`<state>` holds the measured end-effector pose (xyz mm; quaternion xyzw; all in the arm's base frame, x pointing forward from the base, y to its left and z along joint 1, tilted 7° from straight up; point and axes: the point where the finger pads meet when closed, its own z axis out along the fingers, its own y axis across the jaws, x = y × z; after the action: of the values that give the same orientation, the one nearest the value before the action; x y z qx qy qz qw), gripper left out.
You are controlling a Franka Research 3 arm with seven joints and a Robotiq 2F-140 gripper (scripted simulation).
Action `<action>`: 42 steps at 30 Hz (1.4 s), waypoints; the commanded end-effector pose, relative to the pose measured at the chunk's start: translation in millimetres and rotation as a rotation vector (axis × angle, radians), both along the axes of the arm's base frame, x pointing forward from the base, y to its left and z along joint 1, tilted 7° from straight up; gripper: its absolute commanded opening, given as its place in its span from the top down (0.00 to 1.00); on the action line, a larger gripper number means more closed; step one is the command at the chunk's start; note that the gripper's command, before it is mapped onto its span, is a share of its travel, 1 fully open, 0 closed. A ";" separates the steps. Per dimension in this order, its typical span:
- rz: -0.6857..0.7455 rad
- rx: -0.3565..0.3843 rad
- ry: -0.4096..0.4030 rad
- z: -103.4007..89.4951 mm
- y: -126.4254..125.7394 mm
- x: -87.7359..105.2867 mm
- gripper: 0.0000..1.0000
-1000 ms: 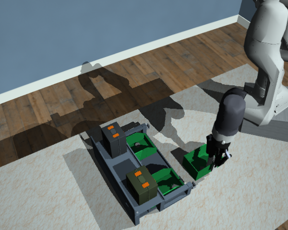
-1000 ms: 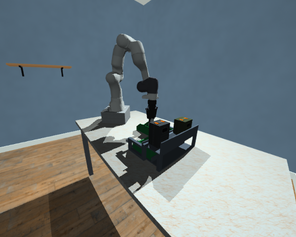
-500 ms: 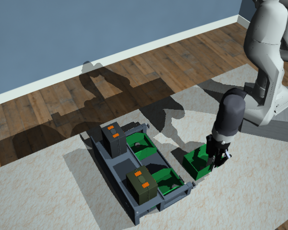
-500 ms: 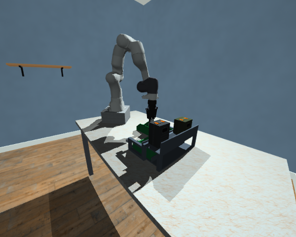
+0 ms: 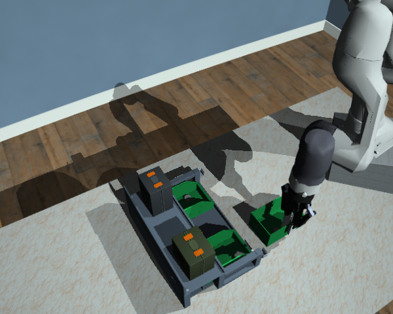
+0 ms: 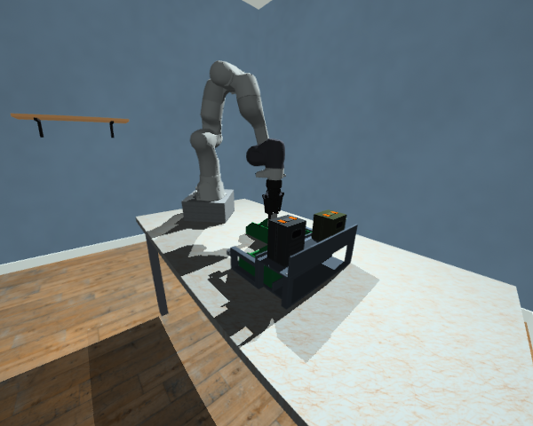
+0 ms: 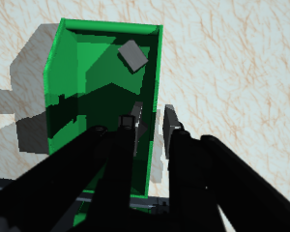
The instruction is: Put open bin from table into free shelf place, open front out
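Note:
The green open bin (image 5: 267, 230) (image 6: 256, 227) (image 7: 101, 77) stands on the table, to the right of the grey shelf (image 5: 166, 227) (image 6: 324, 249). A small grey part (image 7: 132, 55) lies in it. My gripper (image 5: 297, 221) (image 6: 272, 211) (image 7: 153, 115) points straight down over the bin's right side wall. It is open only a little. One finger is inside the bin and one is outside, with small gaps to the wall. Two green bins (image 5: 194, 199) (image 5: 228, 244) stand in the shelf's row, with a free place (image 5: 209, 224) between them.
A dark grey box (image 5: 154, 190) (image 6: 286, 233) and an olive box (image 5: 193, 251) (image 6: 330, 224), both with orange latches, stand on the shelf's upper board. The shelf's front lip (image 5: 239, 265) faces the table bin. The robot base (image 5: 369, 169) stands at the back right.

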<state>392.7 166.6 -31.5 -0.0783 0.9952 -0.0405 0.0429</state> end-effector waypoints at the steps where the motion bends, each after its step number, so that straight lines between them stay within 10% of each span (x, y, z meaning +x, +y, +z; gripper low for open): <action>1: 0.004 0.001 -0.002 0.0 0.7 1.5 0.85; 10: 0.004 0.001 -0.002 0.0 0.7 1.5 0.85; 11: 0.004 0.001 -0.002 0.0 0.7 1.5 1.00; 42: 0.004 0.001 -0.002 0.0 0.7 1.5 1.00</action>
<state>392.8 166.7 -31.5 -0.0783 0.9952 -0.0404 0.0431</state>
